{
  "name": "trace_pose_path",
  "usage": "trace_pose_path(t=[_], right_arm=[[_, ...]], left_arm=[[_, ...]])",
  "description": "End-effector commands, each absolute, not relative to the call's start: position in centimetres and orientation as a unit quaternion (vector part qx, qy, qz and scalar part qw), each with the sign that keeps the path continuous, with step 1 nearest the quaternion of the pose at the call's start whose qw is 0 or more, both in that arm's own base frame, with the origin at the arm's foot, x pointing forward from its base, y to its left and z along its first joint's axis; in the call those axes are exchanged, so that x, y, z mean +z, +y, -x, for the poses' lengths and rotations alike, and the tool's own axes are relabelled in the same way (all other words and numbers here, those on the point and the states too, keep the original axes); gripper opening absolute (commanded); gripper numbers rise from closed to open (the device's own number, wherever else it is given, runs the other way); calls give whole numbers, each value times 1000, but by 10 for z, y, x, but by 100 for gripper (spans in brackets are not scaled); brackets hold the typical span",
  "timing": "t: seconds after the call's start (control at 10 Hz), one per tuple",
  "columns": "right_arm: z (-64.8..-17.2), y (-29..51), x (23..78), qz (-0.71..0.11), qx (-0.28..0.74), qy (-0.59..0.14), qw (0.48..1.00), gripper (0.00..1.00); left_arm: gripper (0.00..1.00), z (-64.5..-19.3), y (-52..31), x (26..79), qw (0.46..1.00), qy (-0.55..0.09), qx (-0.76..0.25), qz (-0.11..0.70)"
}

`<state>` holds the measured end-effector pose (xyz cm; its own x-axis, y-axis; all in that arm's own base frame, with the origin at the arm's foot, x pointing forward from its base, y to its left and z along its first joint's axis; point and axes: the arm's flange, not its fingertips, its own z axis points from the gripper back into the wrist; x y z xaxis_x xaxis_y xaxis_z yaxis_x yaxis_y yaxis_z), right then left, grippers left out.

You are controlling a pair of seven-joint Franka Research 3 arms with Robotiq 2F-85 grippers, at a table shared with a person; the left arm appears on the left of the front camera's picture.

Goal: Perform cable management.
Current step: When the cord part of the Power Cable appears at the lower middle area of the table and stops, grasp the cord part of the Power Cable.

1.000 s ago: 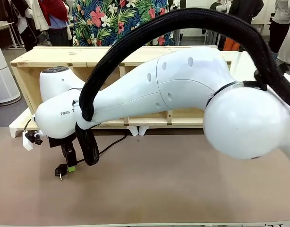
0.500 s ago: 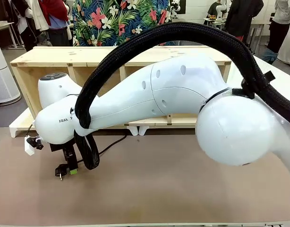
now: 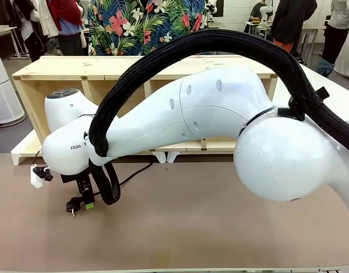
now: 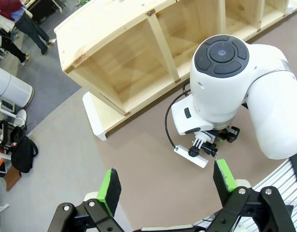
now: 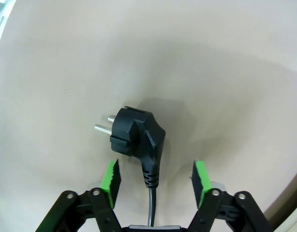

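Elbow shifted left | right claw (image 5: 155, 168) open astride cable plug (image 5: 136, 133) | left claw (image 4: 166, 169) open, empty | centre before closing

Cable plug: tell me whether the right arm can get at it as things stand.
Probably yes. The right arm has its jaws open either side of the cable just behind the plug, which lies on the table; nothing sits between them.
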<state>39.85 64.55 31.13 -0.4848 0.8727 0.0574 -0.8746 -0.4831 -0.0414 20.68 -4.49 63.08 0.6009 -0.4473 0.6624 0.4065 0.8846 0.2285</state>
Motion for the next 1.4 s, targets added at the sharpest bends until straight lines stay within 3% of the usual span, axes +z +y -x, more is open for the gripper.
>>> trace_pose_path(t=[0.0, 0.1, 0.2, 0.5, 0.6, 0.7, 1.3], right_arm=[[-402, 654, 315, 8, 856, -34, 516, 77], [-403, 654, 316, 8, 855, -34, 517, 63], [-403, 654, 316, 9, 855, -33, 517, 57], [-404, 655, 318, 8, 855, -32, 518, 23], [-405, 655, 318, 7, 855, -32, 518, 17], [-405, 655, 318, 6, 855, -32, 518, 3], [-404, 656, 320, -17, 855, -37, 517, 0]], left_arm=[[100, -206, -44, 631, 895, -379, -236, -24], [100, -206, -44, 631, 895, -379, -236, -24], [100, -206, -44, 631, 895, -379, -236, -24], [100, -206, -44, 631, 895, -379, -236, -24], [100, -206, -44, 631, 895, -379, -236, -24], [100, -206, -44, 631, 895, -379, -236, -24], [100, -206, -44, 631, 895, -379, -236, -24]])
